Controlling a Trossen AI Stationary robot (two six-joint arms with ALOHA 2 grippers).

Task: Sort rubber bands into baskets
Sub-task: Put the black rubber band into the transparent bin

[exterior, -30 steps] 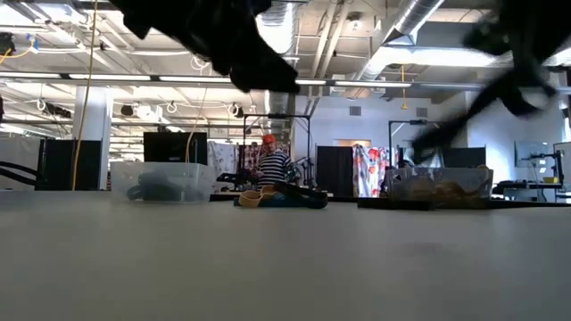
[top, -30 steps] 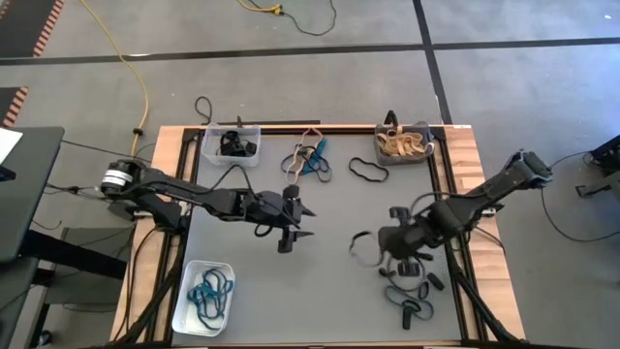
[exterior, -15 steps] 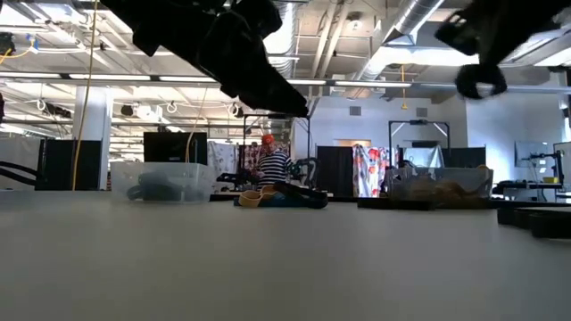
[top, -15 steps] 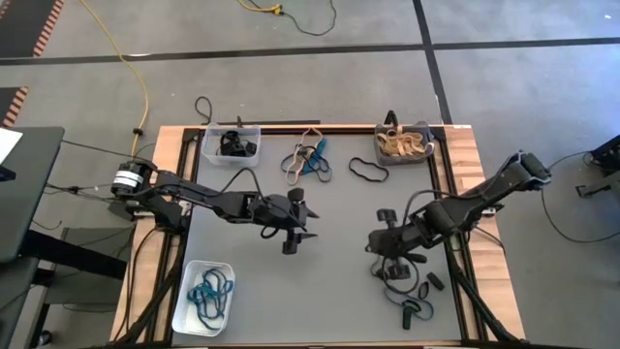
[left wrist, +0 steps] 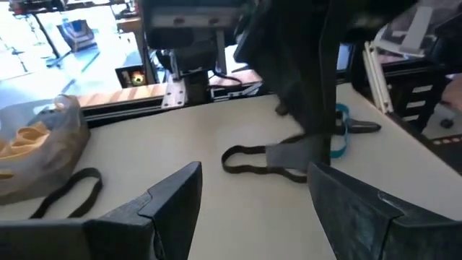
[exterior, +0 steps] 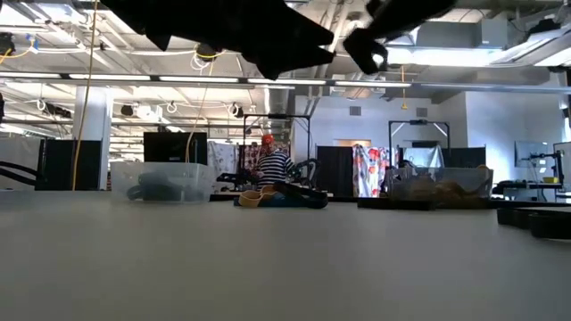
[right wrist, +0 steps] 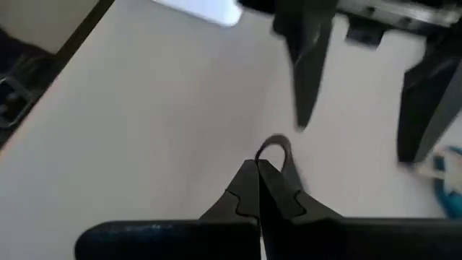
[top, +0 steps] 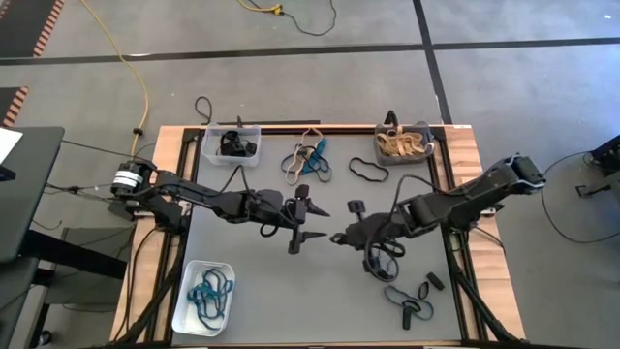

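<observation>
Mid-worktop (top: 242, 257): left pincer (top: 312, 223) spread wide, empty; right pincer (top: 337, 237) clenched on a black band (right wrist: 274, 148), facing it.
Handover: guide the band between the left fingers (left wrist: 170, 209) before letting go.
Baskets: clear (top: 211, 145), grey (top: 383, 155), white (top: 184, 301).
Change: right arm has swung in from the right side.

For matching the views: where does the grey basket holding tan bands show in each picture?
High: grey basket at the table's far edge, on the right arm's side.
Low: in the distance, right of centre.
Left wrist: in view, just beyond the black band.
Right wrist: not in it.
Landmark: black band lying beside it.
</observation>
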